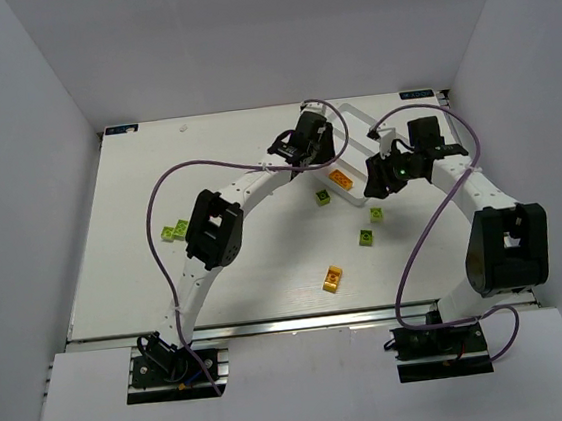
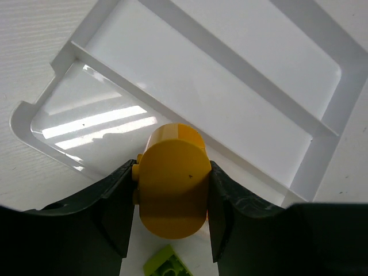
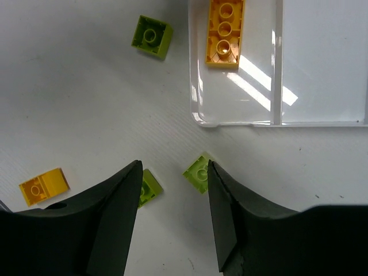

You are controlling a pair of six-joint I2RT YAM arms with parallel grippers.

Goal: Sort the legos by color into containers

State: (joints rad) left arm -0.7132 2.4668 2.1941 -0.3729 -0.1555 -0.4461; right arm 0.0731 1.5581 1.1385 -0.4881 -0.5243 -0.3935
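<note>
Holding the orange oval lego [image 2: 172, 190] over the tray [image 2: 322, 138]: the left gripper [image 2: 171, 168] has its fingers [image 2: 115, 207] clamped on the piece's two flanks, above the tray's outer wall beside a corner compartment. Step in hand, as I judge it: delivery of an orange piece.

One long yellow-orange brick [image 3: 224, 31] lies in an end compartment near the tray's corner. I cannot tell whether that is the compartment under the oval. The next move calls for spreading the fingers to let the oval drop into the tray.

The right gripper [image 3: 174, 167] hangs over the table [image 3: 86, 98] with its fingers apart and nothing between them. A lime green lego [image 3: 198, 171] sits just below the gap, and a second [image 3: 150, 187] is half hidden by one finger. Likely the next pick, which needs a descent centred on one brick only.

Loose on the table:
- another green brick [image 3: 152, 36]
- a yellow-orange one [image 3: 43, 185]
- a green pair [image 1: 173, 231] close together beside the left arm

Writing: none legible. The small tags [image 1: 122, 129] at the table's far corners are too small to read, and the bricks show no readable stud lettering.
</note>
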